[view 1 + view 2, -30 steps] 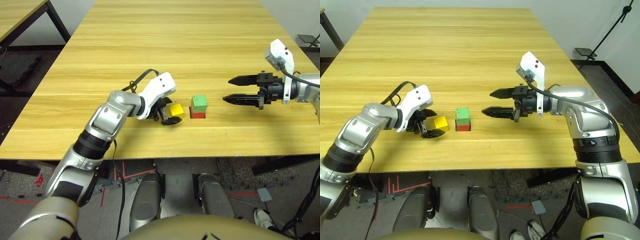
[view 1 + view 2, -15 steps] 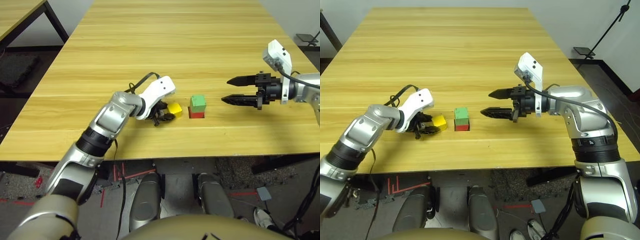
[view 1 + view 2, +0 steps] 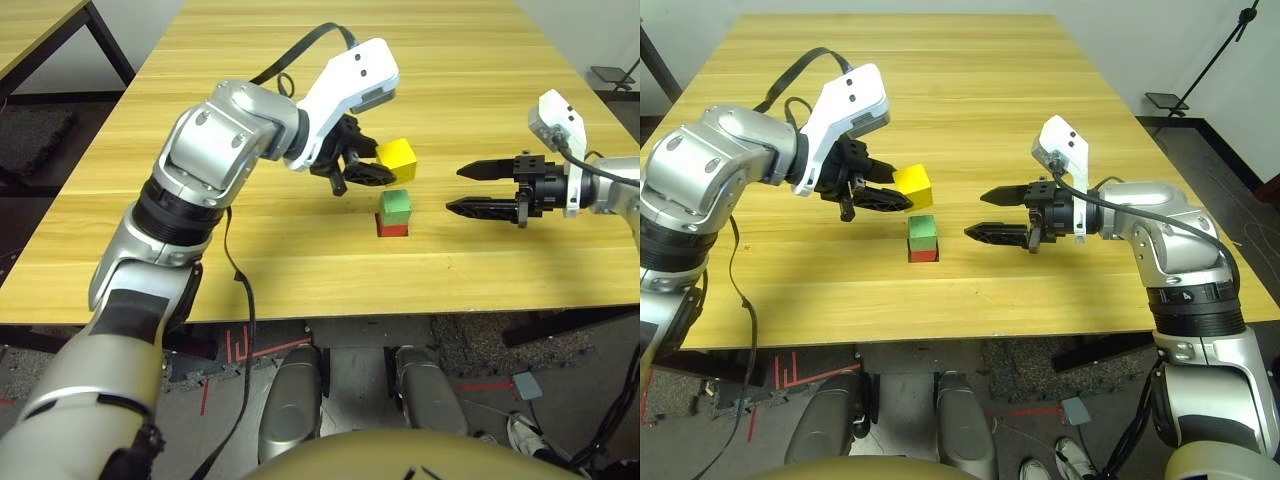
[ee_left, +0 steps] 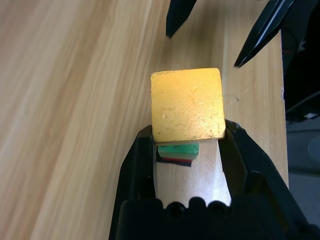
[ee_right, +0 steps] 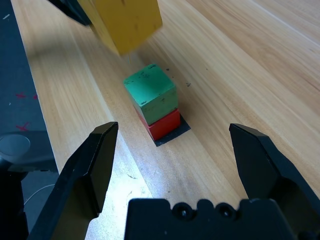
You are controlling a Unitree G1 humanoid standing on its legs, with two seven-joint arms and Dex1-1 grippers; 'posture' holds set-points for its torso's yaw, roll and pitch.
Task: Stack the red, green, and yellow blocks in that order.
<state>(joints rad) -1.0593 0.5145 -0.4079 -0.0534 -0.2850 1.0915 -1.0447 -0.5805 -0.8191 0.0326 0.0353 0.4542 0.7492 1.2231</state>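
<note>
The green block [image 3: 397,205] sits on the red block [image 3: 393,228], which rests on a flat black patch on the table. My left gripper [image 3: 378,170] is shut on the yellow block [image 3: 397,158] and holds it in the air, a little above and behind the two stacked blocks. The left wrist view shows the yellow block [image 4: 187,104] between the fingers, with the green block [image 4: 178,150] below it. My right gripper [image 3: 467,190] stands open to the right of the stack, its fingertips pointing at it. The green block [image 5: 150,93] and red block [image 5: 164,124] lie ahead of it.
The wooden table [image 3: 300,80] stretches wide behind and to both sides of the stack. Its front edge runs close below the blocks. A second table's corner [image 3: 40,30] shows at the far left.
My left gripper closed on the yellow block, lifted it off the table and carried it up and right to above the stack. The right gripper stayed about where it was, still open.
</note>
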